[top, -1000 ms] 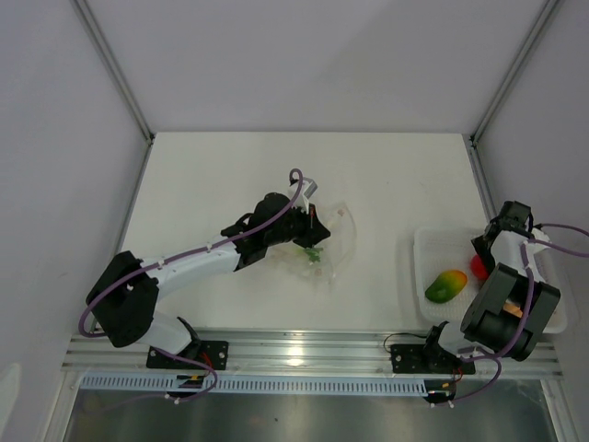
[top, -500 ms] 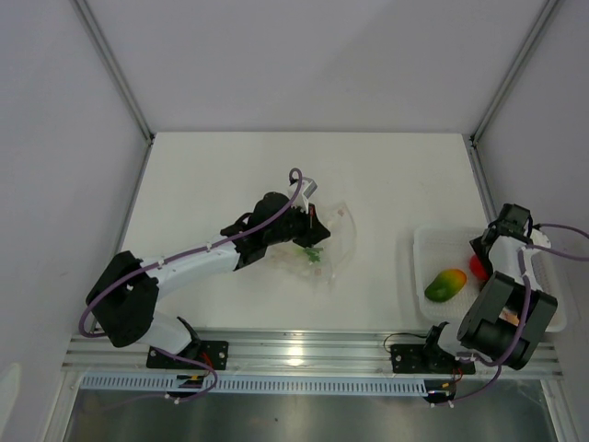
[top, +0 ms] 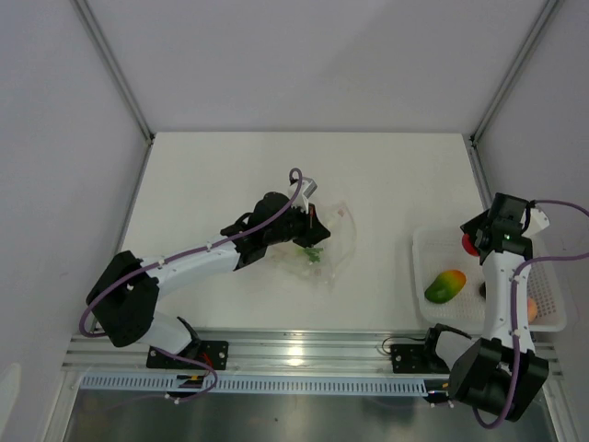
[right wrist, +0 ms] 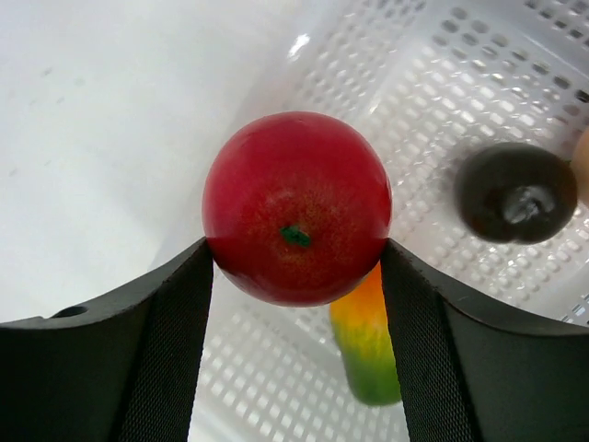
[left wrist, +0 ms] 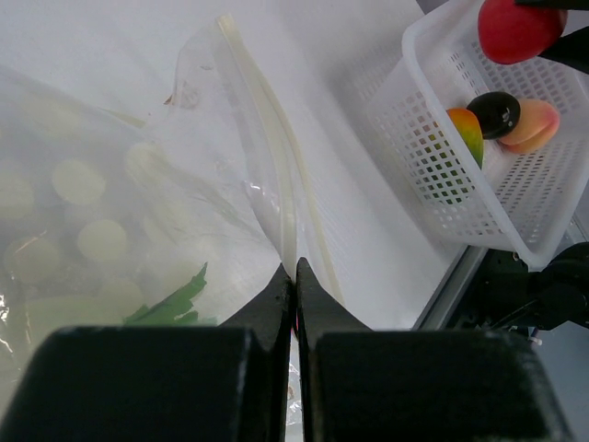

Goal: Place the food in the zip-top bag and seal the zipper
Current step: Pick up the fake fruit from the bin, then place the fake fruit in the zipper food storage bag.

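Right gripper (right wrist: 294,250) is closed partway on the red fruit (right wrist: 296,221), one finger pressed on each side. The fruit is held in the air over the far-left corner of the basket (right wrist: 460,74), partly over the bare table (right wrist: 92,110). It is round, glossy and red, with a small green dot at the stem end facing the wrist camera. In the top view the right gripper (top: 480,241) and red fruit (top: 470,243) are seen at the far-left edge of the basket (top: 419,276).

Left gripper (left wrist: 294,276) is fully closed, fingertips pinched together on the zipper (left wrist: 276,157) of the bag (left wrist: 138,184). The bag is held up by the zipper, well apart from the basket, at mid-table in the top view (top: 336,241), with the left gripper (top: 313,230) at its left side. The plastic is clear and crinkled. A small reddish mark (left wrist: 170,97) is seen at its edge. Green leaves (left wrist: 175,299) are seen inside, beside pale round shapes that cannot be made out.

Left in the basket are an orange-green fruit (right wrist: 365,359) below the red fruit, a dark purple fruit (right wrist: 515,193) to its right, and a peach fruit (left wrist: 529,124) touching the dark purple one.
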You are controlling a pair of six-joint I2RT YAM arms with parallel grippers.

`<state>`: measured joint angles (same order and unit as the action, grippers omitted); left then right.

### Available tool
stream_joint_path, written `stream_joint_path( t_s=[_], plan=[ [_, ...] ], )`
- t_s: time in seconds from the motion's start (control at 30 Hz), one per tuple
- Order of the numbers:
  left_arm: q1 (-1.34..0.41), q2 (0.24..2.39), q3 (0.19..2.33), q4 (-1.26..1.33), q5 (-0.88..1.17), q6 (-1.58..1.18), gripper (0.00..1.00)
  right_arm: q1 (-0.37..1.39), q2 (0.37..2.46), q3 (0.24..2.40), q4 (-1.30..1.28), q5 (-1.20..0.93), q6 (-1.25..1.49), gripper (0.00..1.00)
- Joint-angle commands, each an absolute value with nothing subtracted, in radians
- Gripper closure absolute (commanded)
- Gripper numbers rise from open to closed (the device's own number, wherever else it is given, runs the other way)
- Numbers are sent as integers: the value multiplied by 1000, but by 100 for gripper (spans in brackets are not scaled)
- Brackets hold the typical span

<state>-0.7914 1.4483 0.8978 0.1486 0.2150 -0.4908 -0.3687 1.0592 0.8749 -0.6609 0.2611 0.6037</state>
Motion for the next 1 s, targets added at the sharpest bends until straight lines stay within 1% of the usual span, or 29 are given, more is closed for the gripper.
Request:
stream_joint_path(
  t_s=[0.0,0.13,0.23,0.37,0.43,0.47,0.6,0.7,0.83,0.97],
  plan=[
    [-782,1456,907,192,233,-502,99,-301,991,962,-726,250,580,100],
    [-782,1453,905,190,232,-502,99,-163,940,1015,-736,189,555,100],
    [-782,1454,904,192,232,-502,100,-83,951,1060,-738,115,540,100],
    [-782,1451,902,192,233,-500,99,96,1005,1081,-692,14,529,100],
    [-782,1451,903,190,232,-499,99,158,1034,1081,-639,-79,526,100],
    [-782,1453,904,190,230,-499,99,231,1069,1081,-620,-103,523,100],
    [-781,1448,902,189,227,-494,99,380,1144,1083,-545,-169,505,100],
    [-781,1447,900,189,230,-492,99,423,1173,1062,-488,-202,499,100],
    [-781,1428,888,201,238,-491,99,425,1203,1034,-422,-242,508,100],
    [-781,1405,873,219,239,-486,100,434,1250,1023,-371,-325,525,100]
  ],
)
